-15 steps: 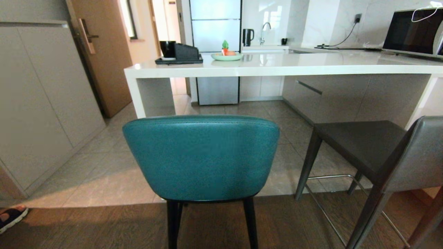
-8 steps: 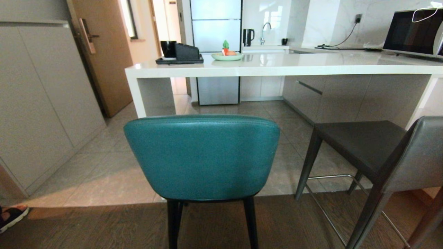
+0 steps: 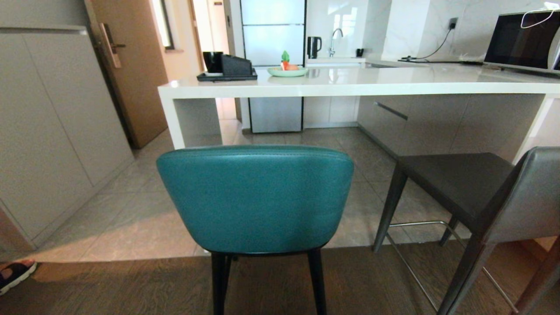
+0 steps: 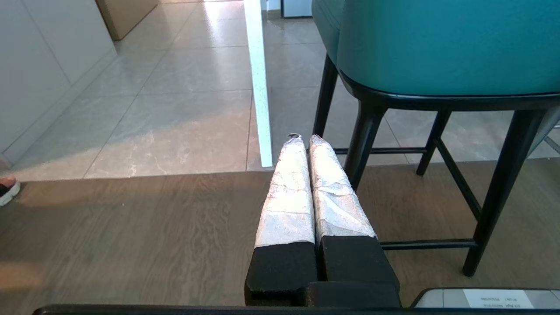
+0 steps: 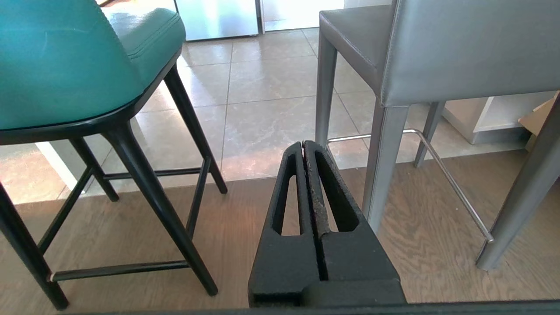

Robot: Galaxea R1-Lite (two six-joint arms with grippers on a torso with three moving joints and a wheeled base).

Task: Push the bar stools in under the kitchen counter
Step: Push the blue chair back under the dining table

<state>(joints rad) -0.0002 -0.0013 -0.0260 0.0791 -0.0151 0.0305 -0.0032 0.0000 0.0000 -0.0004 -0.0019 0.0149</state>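
Nothing of the task has shifted since a second ago: both stools sit where they were, and only the dark shoe point(image 3: 15, 274) at the lower left edge of your head view has slid a little back and forth. Neither arm shows in that view, so you must go by the wrist cameras. Your left gripper point(image 4: 305, 139) hangs low over the wood floor point(image 4: 131, 236), its taped fingers point(image 4: 288, 192) pressed together and holding nothing, just behind the near black legs of the teal stool point(image 3: 256, 199). Your right gripper point(image 5: 303, 144) is likewise closed and empty, low between the two stools, close to a front leg of the grey stool point(image 3: 477, 188).

Ahead of you the teal stool's curved back hides its own seat; its legs are cut off at the frame's bottom. The grey stool stands to its right, its back clipped by the right edge. Both are pulled out, well short of the kitchen counter point(image 3: 363, 85). On the counter's far left rest a black tray point(image 3: 226, 75) and a green plate point(image 3: 287, 71); what lies on the plate is too small to make out.
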